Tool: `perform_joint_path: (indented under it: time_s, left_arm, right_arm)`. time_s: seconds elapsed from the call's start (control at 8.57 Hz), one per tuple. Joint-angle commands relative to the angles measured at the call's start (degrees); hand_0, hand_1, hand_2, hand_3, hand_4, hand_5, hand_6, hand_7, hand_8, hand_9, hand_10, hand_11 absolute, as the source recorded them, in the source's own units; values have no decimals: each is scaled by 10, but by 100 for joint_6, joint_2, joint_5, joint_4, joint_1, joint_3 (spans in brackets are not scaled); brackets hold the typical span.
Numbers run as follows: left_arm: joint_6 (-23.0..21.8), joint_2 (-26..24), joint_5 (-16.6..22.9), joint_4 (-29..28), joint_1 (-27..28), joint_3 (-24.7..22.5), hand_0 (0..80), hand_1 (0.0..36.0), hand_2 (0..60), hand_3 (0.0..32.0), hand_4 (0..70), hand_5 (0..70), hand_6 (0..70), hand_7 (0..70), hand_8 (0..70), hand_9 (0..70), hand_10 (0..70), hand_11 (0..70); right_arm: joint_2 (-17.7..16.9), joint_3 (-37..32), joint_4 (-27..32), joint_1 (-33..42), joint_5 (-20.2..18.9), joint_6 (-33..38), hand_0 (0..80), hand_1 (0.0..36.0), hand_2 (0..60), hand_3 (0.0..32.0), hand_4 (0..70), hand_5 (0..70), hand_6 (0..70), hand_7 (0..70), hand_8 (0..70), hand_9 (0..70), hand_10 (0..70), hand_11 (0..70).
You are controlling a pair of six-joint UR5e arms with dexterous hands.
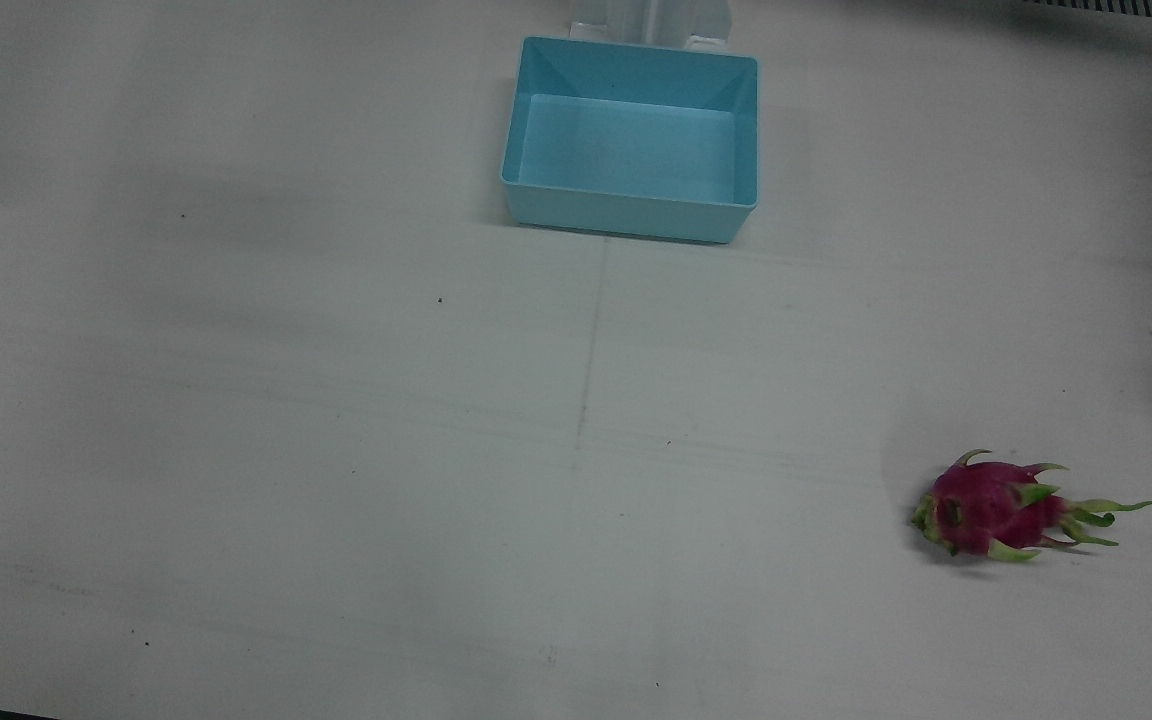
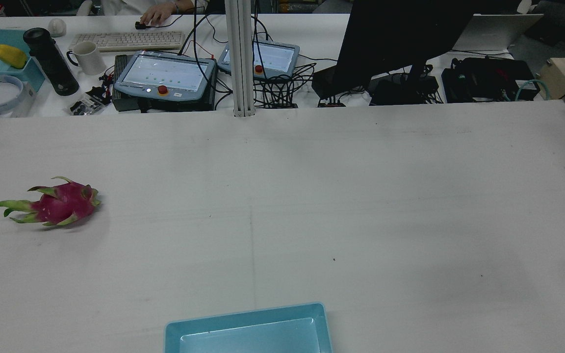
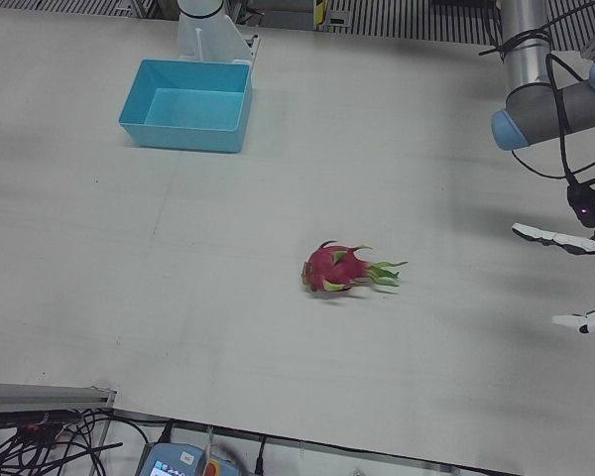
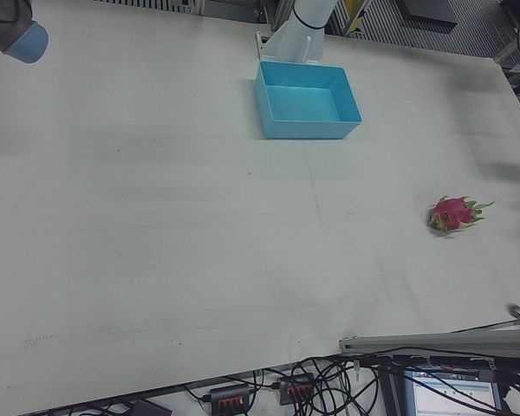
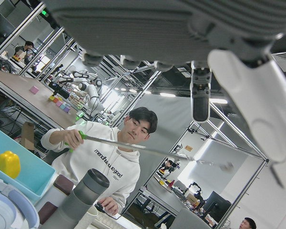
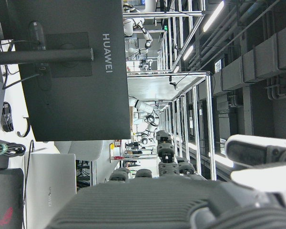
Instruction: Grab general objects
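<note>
white table point(image 1: 336, 400), one dragon fruit point(image 1: 996, 507), one blue bin point(image 1: 630, 140)

One dragon fruit point(image 1: 998, 507) and one blue bin point(image 1: 630, 138) on the white surface point(image 1: 336, 420). Beyond its far edge: two teach pendants point(image 2: 166, 73), one keyboard point(image 2: 128, 40), one white mug point(image 2: 88, 57), one black monitor point(image 2: 400, 34).

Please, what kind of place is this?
Most likely a robotics laboratory: a robot arm with a dexterous left hand works over a white table, and teach pendants sit beyond it.
</note>
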Motion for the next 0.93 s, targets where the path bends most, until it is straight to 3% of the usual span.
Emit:
perform_joint_path:
  time_s: [0.0, 0.12, 0.23, 0.7, 0.82]
  left_arm:
    - [15, 5, 0, -8, 3, 8, 637, 270, 4, 190, 0, 0, 0, 0, 0, 0, 1, 34]
    - [15, 5, 8, 1, 3, -18, 641, 273, 5, 194, 0, 0, 0, 0, 0, 0, 0, 33]
    - [15, 5, 0, -8, 12, -1, 638, 272, 7, 136, 0, 0, 0, 0, 0, 0, 0, 34]
    - [-47, 5, 34, 1, 3, -105, 636, 277, 30, 142, 0, 0, 0, 5, 0, 0, 10, 48]
    - [-47, 5, 87, 323, -14, -515, 643, 282, 42, 142, 0, 0, 0, 14, 0, 0, 10, 49]
  right_arm:
    - [0, 0, 0, 0, 0, 0, 0, 0, 0, 0, 0, 0, 0, 0, 0, 0, 0, 0]
    - [0, 0, 0, 0, 0, 0, 0, 0, 0, 0, 0, 0, 0, 0, 0, 0, 0, 0]
    - [0, 0, 0, 0, 0, 0, 0, 0, 0, 0, 0, 0, 0, 0, 0, 0, 0, 0]
    - [0, 0, 0, 0, 0, 0, 0, 0, 0, 0, 0, 0, 0, 0, 0, 0, 0, 0]
    - [0, 0, 0, 0, 0, 0, 0, 0, 0, 0, 0, 0, 0, 0, 0, 0, 0, 0]
